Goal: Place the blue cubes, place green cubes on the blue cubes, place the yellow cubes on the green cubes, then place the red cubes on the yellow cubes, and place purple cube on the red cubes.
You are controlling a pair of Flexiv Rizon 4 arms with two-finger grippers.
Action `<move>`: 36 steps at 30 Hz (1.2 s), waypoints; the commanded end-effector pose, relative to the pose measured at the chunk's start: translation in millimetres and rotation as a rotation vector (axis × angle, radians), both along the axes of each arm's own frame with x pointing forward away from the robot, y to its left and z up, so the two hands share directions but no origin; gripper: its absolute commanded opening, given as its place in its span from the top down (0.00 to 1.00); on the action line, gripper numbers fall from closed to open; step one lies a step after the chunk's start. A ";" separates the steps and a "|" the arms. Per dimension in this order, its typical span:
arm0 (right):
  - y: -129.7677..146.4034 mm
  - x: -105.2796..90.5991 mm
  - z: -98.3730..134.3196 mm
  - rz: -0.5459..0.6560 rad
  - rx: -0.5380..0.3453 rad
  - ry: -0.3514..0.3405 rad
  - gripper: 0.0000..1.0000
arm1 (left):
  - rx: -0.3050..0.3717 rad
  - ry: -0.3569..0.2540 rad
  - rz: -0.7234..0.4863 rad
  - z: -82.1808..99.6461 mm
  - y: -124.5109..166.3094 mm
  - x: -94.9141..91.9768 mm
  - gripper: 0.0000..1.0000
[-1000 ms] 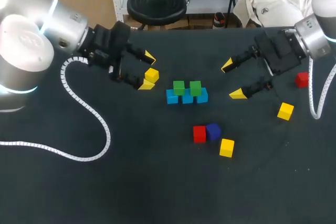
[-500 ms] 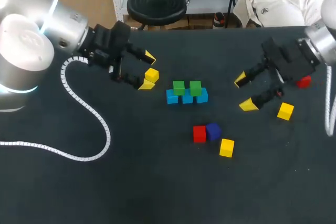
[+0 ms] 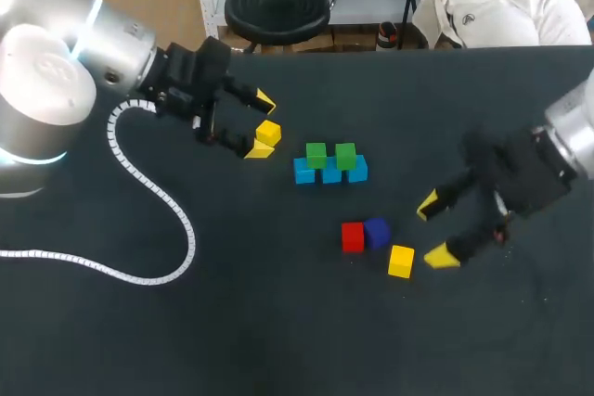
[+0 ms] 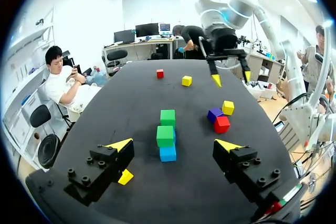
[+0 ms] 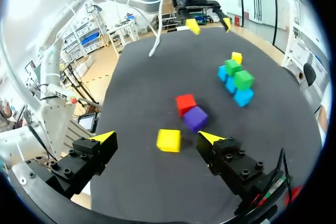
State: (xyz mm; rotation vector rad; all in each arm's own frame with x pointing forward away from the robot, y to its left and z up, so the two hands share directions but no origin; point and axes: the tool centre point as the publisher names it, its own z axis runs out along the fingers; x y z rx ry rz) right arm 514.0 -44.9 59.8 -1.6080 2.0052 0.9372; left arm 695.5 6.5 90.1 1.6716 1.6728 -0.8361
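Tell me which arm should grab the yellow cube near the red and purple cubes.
Right. Its open gripper hangs just beside that yellow cube, which lies between its fingers in the wrist view. The left gripper sits beyond the blue and green stack, by another yellow cube.

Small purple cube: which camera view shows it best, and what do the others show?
The right wrist view: the small purple cube lies near, its top and sides clear, beside the small red cube. The head view shows it small, from above. The left wrist view shows it far off, partly behind the red cube.
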 end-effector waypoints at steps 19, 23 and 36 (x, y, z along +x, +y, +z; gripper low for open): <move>5.9 -23.0 -27.5 -0.009 0.018 -0.102 0.00 | -0.002 -0.002 -0.002 -0.4 1.0 0.1 0.00; 7.2 -19.0 -38.2 -0.011 0.061 -0.085 0.00 | -0.002 -0.002 -0.002 -0.4 1.0 0.1 0.00; 14.8 -7.7 -49.2 0.008 0.082 -0.086 0.00 | -0.002 -0.002 -0.002 -0.4 1.0 0.1 0.00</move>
